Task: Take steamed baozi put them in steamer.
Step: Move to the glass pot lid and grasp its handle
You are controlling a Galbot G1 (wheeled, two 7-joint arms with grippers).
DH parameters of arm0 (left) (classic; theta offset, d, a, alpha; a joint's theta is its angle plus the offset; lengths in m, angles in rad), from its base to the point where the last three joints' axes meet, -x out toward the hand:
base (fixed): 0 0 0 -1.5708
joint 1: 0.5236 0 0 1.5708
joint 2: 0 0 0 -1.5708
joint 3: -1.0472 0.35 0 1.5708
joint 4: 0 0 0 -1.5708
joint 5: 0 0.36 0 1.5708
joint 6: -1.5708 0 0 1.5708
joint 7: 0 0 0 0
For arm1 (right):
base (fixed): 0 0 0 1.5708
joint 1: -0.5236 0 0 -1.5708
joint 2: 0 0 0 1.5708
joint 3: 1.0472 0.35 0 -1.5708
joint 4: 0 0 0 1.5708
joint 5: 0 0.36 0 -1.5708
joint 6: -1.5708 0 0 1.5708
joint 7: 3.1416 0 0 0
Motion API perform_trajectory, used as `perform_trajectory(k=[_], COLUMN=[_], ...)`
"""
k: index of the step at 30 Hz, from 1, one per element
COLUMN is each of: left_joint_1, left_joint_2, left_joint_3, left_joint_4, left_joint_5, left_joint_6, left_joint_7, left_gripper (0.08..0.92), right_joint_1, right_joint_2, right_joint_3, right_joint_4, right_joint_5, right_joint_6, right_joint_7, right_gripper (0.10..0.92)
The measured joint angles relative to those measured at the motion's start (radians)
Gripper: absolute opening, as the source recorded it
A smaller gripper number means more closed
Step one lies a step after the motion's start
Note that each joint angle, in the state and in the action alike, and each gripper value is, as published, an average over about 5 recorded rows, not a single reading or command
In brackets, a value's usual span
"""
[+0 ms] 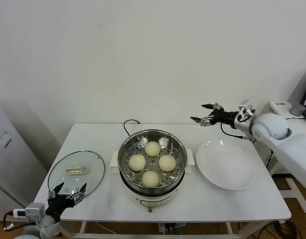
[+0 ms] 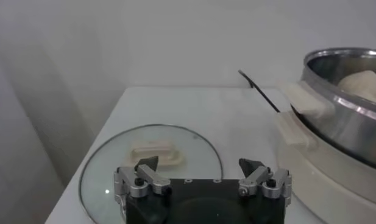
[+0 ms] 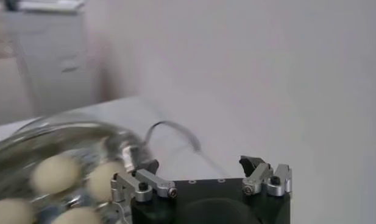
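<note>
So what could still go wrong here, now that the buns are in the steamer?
Mostly small risks. The left tool hangs open just above the near edge of the glass lid; a careless move could knock it off the table. The steamer cord trails behind, and the right tool, open above the far edge, might snag it.

- The left gripper [image 1: 69,189] sat low at the near-left corner of the head view, with only the wrist and a short stretch of the left arm showing at the bottom edge.
- Its 2 fingers [image 2: 142,177] stood wide apart and held nothing.
- The right arm came in from the right edge of the head view, its white forearm angled up and inward toward the far side.
- The right gripper [image 1: 205,112] was raised at the far right, pointing leftward.
- Its 2 fingers [image 3: 262,176] were also spread wide, with nothing between them.
</note>
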Motion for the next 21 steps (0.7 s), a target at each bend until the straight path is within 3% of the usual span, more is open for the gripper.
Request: perform_trajectory(k=[12,21], left_joint_1=[-0.004,-0.002], left_joint_2=[0.016,0.026], left_joint_3=[-0.003,-0.004], left_joint_4=[0.031,0.092], left_joint_5=[0.089,0.381], left_joint_6=[-0.040,-0.164], left_joint_7=[0.023,0.054], left_gripper=[0.823,0.823], right_joint_1=[-0.424,-0.610], right_joint_2=[0.226,0.385], right_joint_3=[0.496,0.730], right_joint_4=[-0.045,-0.080], right_joint_5=[-0.149,-0.231], right_joint_6=[0.169,0.232], right_joint_7=[0.090,0.073], right_gripper=[0.823,0.823])
